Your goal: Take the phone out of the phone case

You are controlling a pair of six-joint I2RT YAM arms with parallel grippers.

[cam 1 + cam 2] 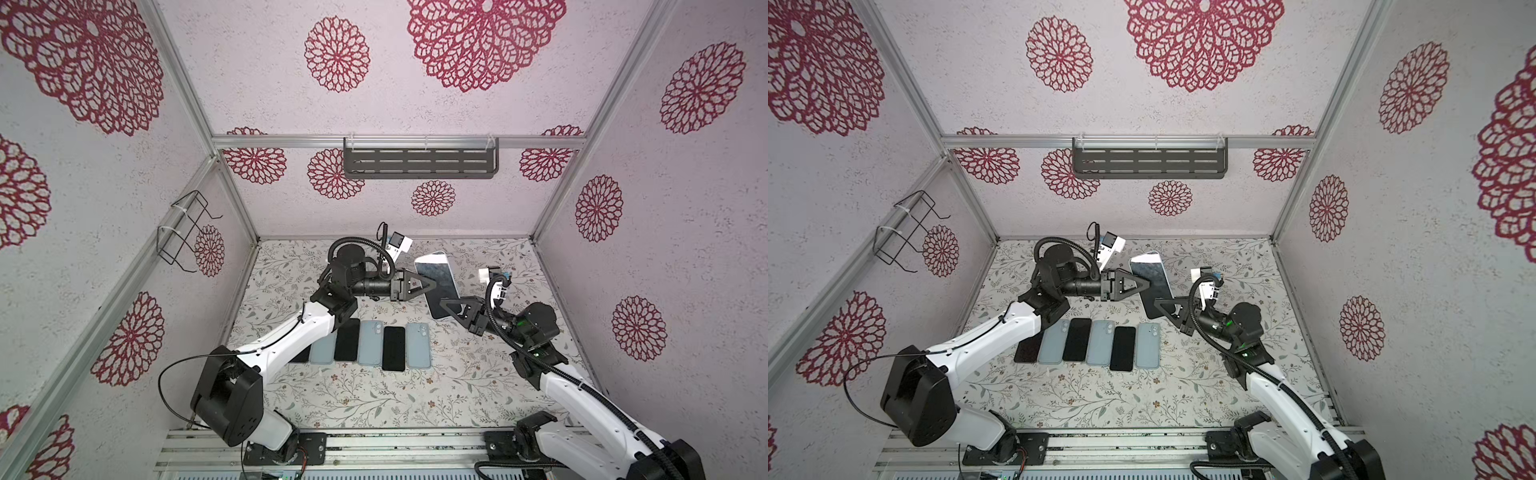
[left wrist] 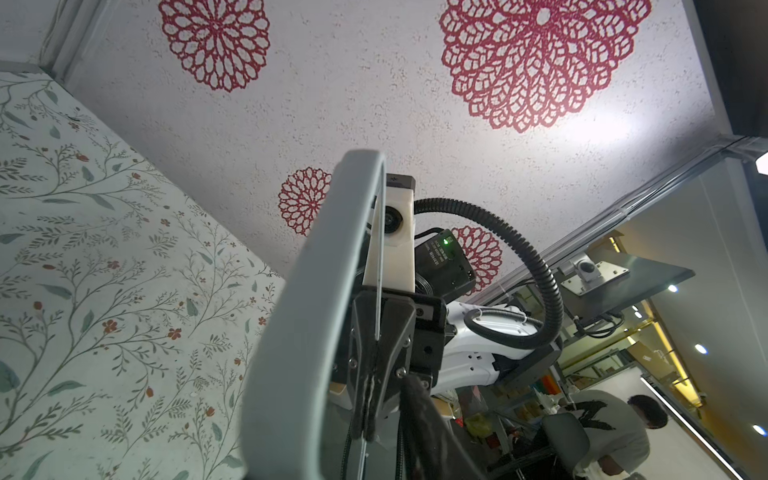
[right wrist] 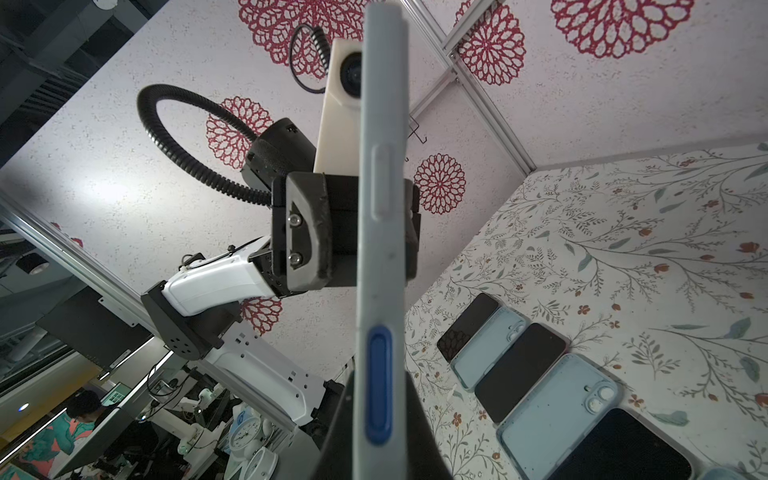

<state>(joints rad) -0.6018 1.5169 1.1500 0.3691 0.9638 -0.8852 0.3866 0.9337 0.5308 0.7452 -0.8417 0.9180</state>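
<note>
1. Inside a booth of white walls printed with crimson rosettes, over a floral mat (image 1: 374, 399); well beyond both pairs of jaws, a slotted shelf (image 1: 419, 164) on the back wall and a wire rack (image 1: 178, 237) on the left wall.
2. From the left base, reaches in with the left arm (image 1: 291, 336): white link slanting upward, elbow bent, black forearm about level and pointing right, wrist camera riding on top.
3. With the left gripper (image 1: 432, 284), closes around one long edge of the cased phone (image 1: 436, 274), one jaw to each side, a gap still showing in the right wrist view.
4. From the right base, climbs with the right arm (image 1: 573, 399): white link rising steeply, elbow folded, black wrist aimed up and leftward toward the left jaws.
5. With the right gripper (image 1: 447, 306), pinches the same phone near its lower end, jaws closed flat against both faces.
6. Holds the phone clear of the mat, spanning from the right jaws up past the left jaws, glossy screen turned toward the top views, far end tipped toward the back wall.
7. Seated in the blue-grey phone case (image 3: 382, 257): rim and raised side buttons seen edge-on in the right wrist view, running straight out from the right jaws.
8. Down on the mat, below both pairs of jaws and nearer the bases: a row of six handsets (image 1: 371, 343), black and pale blue in turn, side by side, the leftmost partly hidden under the left arm.
</note>
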